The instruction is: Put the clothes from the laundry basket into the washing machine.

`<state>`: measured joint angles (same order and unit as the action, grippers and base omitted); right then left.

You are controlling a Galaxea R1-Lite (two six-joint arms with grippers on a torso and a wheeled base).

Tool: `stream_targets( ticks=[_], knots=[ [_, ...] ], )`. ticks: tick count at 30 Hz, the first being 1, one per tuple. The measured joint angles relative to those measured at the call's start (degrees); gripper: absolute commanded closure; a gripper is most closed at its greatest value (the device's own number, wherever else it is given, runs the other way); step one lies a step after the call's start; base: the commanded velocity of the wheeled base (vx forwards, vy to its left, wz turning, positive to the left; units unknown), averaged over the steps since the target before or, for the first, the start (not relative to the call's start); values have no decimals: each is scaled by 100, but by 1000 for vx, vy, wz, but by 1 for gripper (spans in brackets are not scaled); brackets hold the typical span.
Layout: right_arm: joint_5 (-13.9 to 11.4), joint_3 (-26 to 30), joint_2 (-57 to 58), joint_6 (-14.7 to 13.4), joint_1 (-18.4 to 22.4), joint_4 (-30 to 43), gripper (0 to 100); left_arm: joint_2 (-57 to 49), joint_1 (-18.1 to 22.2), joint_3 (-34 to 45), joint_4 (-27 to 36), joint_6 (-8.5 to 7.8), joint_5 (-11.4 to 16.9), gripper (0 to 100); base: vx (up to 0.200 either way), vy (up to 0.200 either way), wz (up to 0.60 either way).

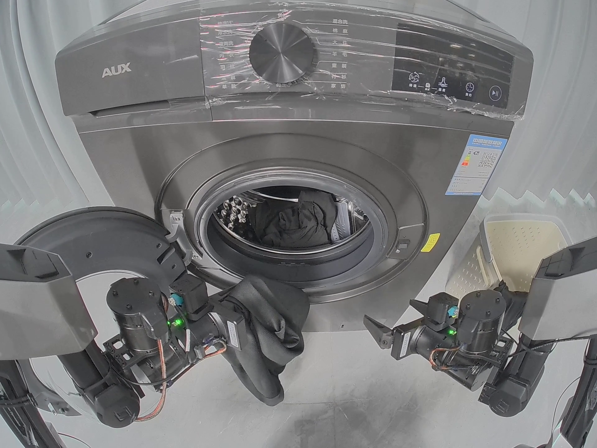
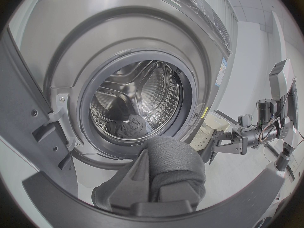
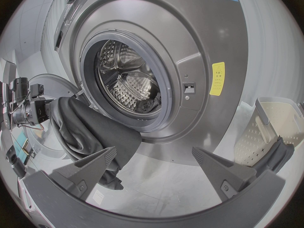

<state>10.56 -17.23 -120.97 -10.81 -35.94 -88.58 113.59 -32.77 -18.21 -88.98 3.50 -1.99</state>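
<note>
Your left tool (image 2: 158, 171) pinches the dark garment (image 1: 267, 337) just below the drum opening (image 1: 292, 225), which lies up and ahead; your right tool (image 3: 152, 152) is spread.

Our left gripper (image 1: 231, 331) sits low, below and left of the open mouth of the washing machine (image 1: 143, 150). Its forearm is angled in toward that mouth and its jaws are clamped on a dark garment (image 1: 270, 337). Our right gripper (image 1: 393, 326) hangs low, below and right of the mouth. Its jaws are spread wide and its wrist points across the machine's front.
</note>
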Motion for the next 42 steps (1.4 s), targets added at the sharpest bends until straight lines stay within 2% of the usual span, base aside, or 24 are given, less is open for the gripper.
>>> stream_targets(
  ticks=[19, 22, 24, 26, 31, 33, 35, 37, 39, 42],
  knots=[
    [71, 13, 11, -13, -113, 0, 0, 52, -132, 35, -2, 66, -9, 100, 32, 0, 0],
    [71, 34, 24, -32, -149, 0, 0, 83, -146, -11, -4, 38, 29, 100, 0, 0, 0],
    [71, 52, 32, -51, -184, 0, 0, 149, -160, -28, -2, -39, 38, 100, 0, 0, 0],
    [71, 83, 43, -67, -238, 1, 0, 236, -199, -44, 0, -116, 141, 100, 0, 0, 0],
    [68, 107, 66, -73, -308, 0, 0, 402, -234, -265, 13, -99, 617, 100, 0, 0, 0],
    [68, 111, 73, -76, -334, 0, 0, 501, -236, -491, 22, -5, 709, 100, 0, 0, 0],
    [71, 116, 79, -76, -350, 0, 0, 603, -260, -734, 22, 167, 713, 100, 0, 0, 0],
    [68, 116, 84, -78, -372, 0, 0, 750, -312, -1080, 22, 416, 600, 100, 0, 0, 0],
    [68, 116, 88, -79, -380, -2, 0, 884, -343, -1373, 24, 574, 467, 100, 0, 0, 0],
    [68, 116, 88, -87, -397, -2, 0, 1111, -372, -1842, 40, 725, 291, 100, 0, 0, 0]
  ],
)
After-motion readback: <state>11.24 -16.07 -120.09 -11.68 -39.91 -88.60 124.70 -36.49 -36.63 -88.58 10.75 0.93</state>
